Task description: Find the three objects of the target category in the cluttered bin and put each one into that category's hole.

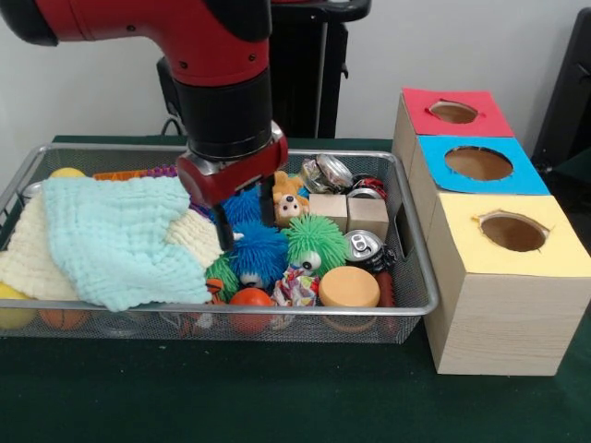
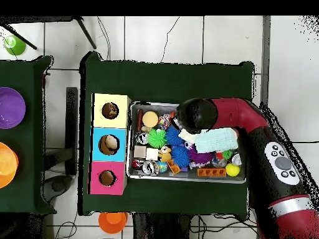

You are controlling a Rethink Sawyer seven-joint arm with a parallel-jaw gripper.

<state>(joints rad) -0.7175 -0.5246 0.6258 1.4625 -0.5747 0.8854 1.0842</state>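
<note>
The wire mesh bin [image 1: 417,305] [image 2: 132,142] is full of clutter. One small ruffled patterned cloth bundle [image 1: 295,286] [image 2: 164,121] lies at the bin's front edge in the front view, between an orange ball and an orange disc. I see no other such bundle; much is hidden under the cloths. My gripper [image 1: 247,221] is open and hangs low over the bin's middle, its fingers either side of a blue spiky ball [image 1: 246,208]. In the overhead view the arm hides it. The yellow-topped box's hole [image 1: 512,232] [image 2: 111,111] is empty.
A mint cloth [image 1: 120,235] lies on a cream cloth [image 1: 28,263] over the bin's left half. Blue [image 1: 259,257] and green [image 1: 317,244] spiky balls, a toy dog [image 1: 289,203], wooden cubes [image 1: 348,212], cans [image 1: 365,245] and an orange disc [image 1: 349,287] fill the rest. Blue-topped [image 1: 478,163] and red-topped [image 1: 453,112] holes are farther back.
</note>
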